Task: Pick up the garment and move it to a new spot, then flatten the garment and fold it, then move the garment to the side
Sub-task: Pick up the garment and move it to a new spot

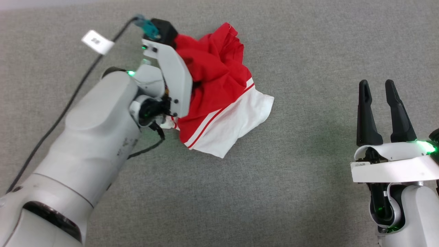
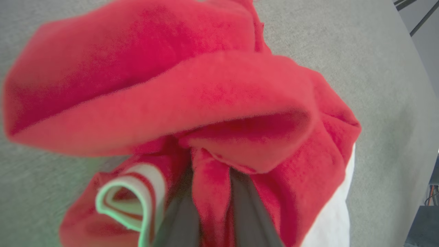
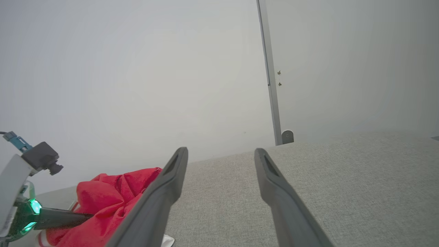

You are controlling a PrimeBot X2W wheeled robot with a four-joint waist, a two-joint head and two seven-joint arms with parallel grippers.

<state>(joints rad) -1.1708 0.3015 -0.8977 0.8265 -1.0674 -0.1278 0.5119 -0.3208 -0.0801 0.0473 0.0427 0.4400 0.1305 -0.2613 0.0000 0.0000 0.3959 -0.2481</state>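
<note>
While the left gripper [image 2: 212,178] was clamped on a fold of the shirt [image 1: 219,79], I had the bundle near the middle of the grey table [image 1: 308,188]. It was crumpled and mostly red, with a white sleeve and striped trim hanging toward the near side. Whether that sleeve touched the table I couldn't tell. The right gripper [image 1: 376,85] sat at the near right, well apart from the cloth, its jaws spread wide and holding nothing.

My worry was the grip. From the left wrist camera the fingers [image 2: 247,212] pinched only a narrow pleat of soft knit, so a quick swing could let it slide out and drop the shirt short of its new spot. The loose sleeve could also drag on the table's rough covering and tug the pleat free. Carried as a wad like that, it would likely land in a heap and make the flattening harder.

As for writing, a white tag [image 1: 97,42] on the black cable [image 1: 68,103] running back from the left wrist carried two characters that looked like "22", though blurred. A small label [image 1: 360,165] on the right wrist had print too small for me to read
</note>
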